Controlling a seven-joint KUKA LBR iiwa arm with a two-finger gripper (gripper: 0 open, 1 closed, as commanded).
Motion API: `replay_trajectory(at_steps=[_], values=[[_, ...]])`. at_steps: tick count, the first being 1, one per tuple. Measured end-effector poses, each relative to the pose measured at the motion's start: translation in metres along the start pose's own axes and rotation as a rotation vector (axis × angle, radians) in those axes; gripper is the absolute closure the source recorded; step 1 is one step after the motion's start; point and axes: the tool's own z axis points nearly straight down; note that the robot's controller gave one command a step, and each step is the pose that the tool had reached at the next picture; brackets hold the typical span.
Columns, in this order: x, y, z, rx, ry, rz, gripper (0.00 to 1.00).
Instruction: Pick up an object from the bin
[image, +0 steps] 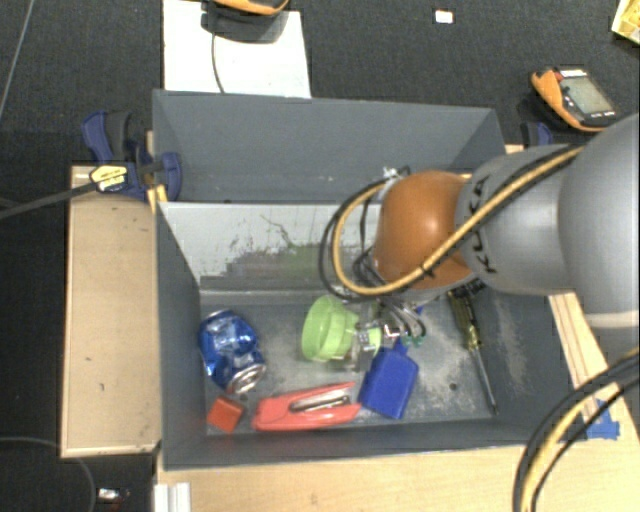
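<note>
Gripper (378, 336) down low at the middle of the grey bin (180, 330), under the arm's orange cover, close between a light green cup (325, 330) lying on its side toward the view's left and a blue block (388, 385) nearer the front wall; open or closed, impossible to tell from this angle. Further left, well apart, a crushed blue can (230, 350) with a small red cube (225, 414) just beside it, and a long red tool (305, 408) flat along the front wall, its end just beside the blue block. Off to the right, a thin dark stick-like thing (463, 318) lying apart on the floor.
</note>
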Motion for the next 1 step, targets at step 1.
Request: replay_trajectory(at_steps=[1], values=[[-0.0040, 0.0124, 0.0047, -0.001, 0.004, 0.333, 1.00]])
